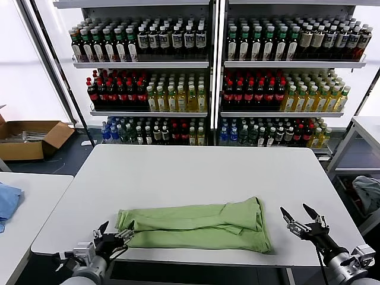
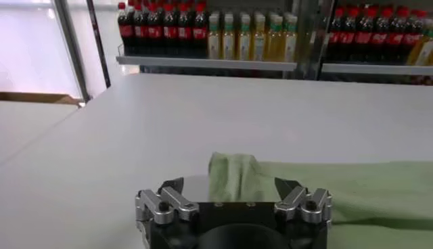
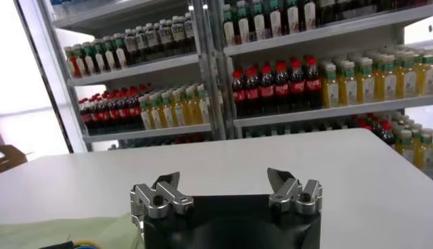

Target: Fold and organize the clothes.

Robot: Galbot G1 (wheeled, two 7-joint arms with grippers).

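White table (image 1: 196, 166) before drink shelves: green shirt (image 1: 196, 225) folded into a long band near the front edge, left gripper (image 1: 113, 233) and right gripper (image 1: 300, 217) flanking its ends, both wide open and empty, likely for the next fold.

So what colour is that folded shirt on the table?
Plain light green; the shirt shows best in the head view.

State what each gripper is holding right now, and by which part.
Nothing is held. The left gripper is open at the left end of the folded green shirt; the right gripper is open, clear of its right end.
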